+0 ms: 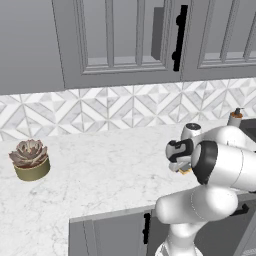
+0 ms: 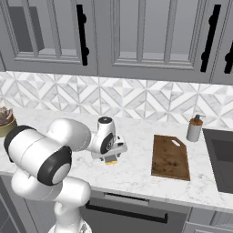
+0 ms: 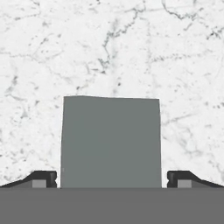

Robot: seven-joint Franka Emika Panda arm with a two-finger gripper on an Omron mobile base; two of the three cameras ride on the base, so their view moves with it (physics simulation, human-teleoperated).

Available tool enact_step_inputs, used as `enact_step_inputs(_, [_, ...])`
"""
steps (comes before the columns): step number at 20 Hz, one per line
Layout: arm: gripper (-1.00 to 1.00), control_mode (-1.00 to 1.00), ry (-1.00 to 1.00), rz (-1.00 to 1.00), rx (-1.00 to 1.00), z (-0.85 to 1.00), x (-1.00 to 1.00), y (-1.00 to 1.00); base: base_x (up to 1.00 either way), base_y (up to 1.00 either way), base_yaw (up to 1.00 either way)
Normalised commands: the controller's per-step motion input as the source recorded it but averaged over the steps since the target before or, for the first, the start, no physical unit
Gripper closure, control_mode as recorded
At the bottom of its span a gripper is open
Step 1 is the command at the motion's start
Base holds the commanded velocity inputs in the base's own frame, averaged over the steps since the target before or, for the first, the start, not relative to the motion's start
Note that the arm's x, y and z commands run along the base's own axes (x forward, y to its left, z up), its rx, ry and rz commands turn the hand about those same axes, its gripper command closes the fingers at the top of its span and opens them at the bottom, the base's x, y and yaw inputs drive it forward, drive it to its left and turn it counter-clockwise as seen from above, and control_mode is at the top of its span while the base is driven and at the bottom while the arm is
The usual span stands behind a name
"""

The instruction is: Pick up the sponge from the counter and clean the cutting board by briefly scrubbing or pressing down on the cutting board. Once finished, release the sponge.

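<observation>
Grey-green on top, the sponge [image 3: 111, 142] lies flat on the white marble table [image 1: 100, 170] near its front edge, directly beneath my hand. My fingers [image 3: 42, 178] stand spread, one on each side of it with a narrow gap to each, not pinching. Reddish-brown, the cutting board [image 2: 170, 157] lies well apart along the same front edge, by the soap bottle [image 2: 195, 128].

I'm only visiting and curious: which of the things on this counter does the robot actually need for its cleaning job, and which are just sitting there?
Needed for the job:
- sponge, between the gripper fingertips
- cutting board, to scrub
- counter, where both lie

Just sitting there:
- potted succulent
- soap dispenser beside the sink
- wall cabinets
</observation>
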Motion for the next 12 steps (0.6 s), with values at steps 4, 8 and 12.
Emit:
enact_step_inputs(4, [-1.00, -1.00, 0.00, 0.00, 0.00, -0.05, 0.00, 0.00, 0.00, 0.00, 0.00])
enact_step_inputs(8, [-1.00, -1.00, 0.00, 0.00, 0.00, 0.00, 0.00, 0.00, 0.00, 0.00, 0.00])
enact_step_inputs(12, [1.00, -1.00, 0.00, 0.00, 0.00, 0.00, 0.00, 0.00, 0.00, 0.00, 0.00])
